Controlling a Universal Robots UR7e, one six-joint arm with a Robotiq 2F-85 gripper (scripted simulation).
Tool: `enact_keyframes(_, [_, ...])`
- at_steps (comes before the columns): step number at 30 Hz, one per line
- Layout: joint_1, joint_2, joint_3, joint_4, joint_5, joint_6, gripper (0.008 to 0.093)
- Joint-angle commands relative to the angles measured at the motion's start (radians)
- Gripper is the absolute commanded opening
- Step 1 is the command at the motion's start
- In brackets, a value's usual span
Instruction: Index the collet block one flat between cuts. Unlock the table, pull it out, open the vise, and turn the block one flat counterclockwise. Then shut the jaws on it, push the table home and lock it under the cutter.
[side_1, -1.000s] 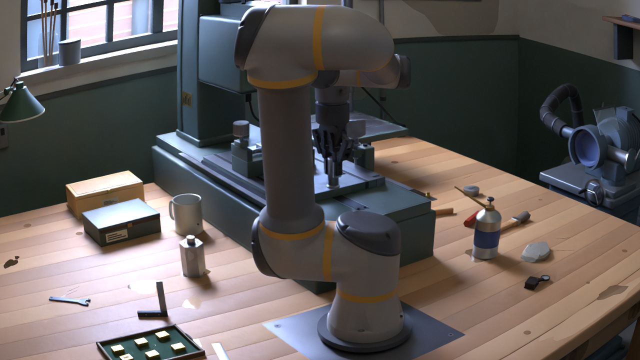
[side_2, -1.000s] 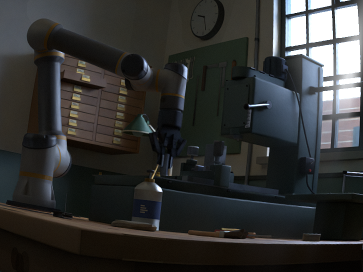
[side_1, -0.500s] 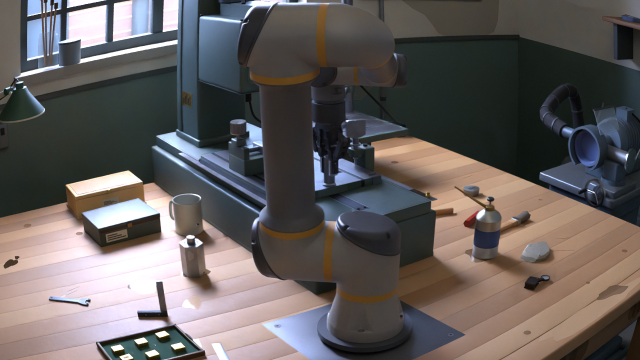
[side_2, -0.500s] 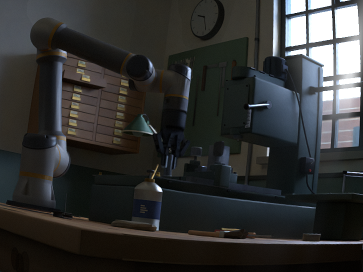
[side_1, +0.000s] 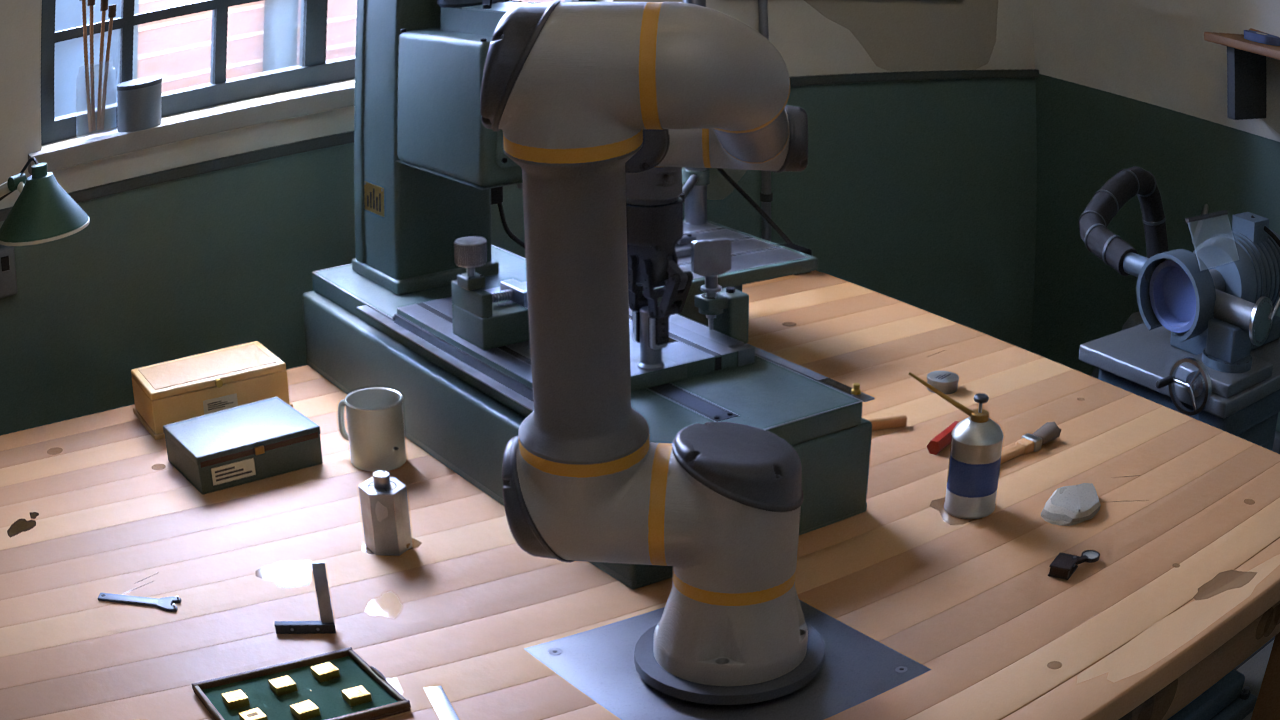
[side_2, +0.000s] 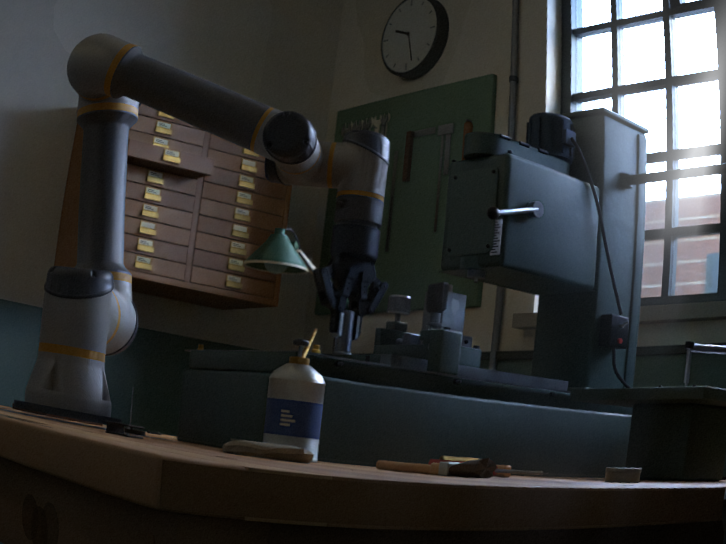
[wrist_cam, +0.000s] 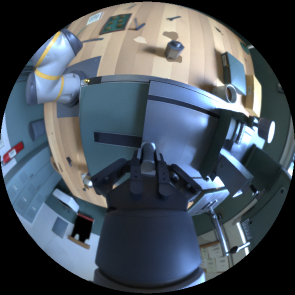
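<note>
The sliding table (side_1: 627, 345) (wrist_cam: 179, 132) sits on the green machine base (side_1: 761, 403), with its near edge partway along the base. An upright grey handle post (side_1: 650, 345) (wrist_cam: 147, 158) stands at the table's near end. My gripper (side_1: 652, 309) (side_2: 346, 319) (wrist_cam: 147, 165) points straight down and its fingers are clamped on this handle post. Behind it on the table stands the vise (side_1: 488, 309) (side_2: 436, 343) with a knurled knob (side_1: 471, 252) (wrist_cam: 266, 130). A second knob post (side_1: 712, 269) stands at the table's right side. The collet block in the vise is hidden.
The mill column and head (side_1: 430, 134) (side_2: 527, 223) rise behind the table. My own arm (side_1: 582, 295) stands in front of the base. A mug (side_1: 374, 428), a hexagonal block (side_1: 386, 512), two boxes (side_1: 228, 416) and an oil can (side_1: 974, 461) lie on the bench.
</note>
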Motion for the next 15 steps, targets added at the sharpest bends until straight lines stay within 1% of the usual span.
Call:
enact_keyframes(1, [0.003, 0.006, -0.003, -0.013, 0.009, 0.002, 0.0080])
enact_keyframes(15, [0.025, 0.039, -0.032, -0.017, 0.009, 0.023, 0.0080])
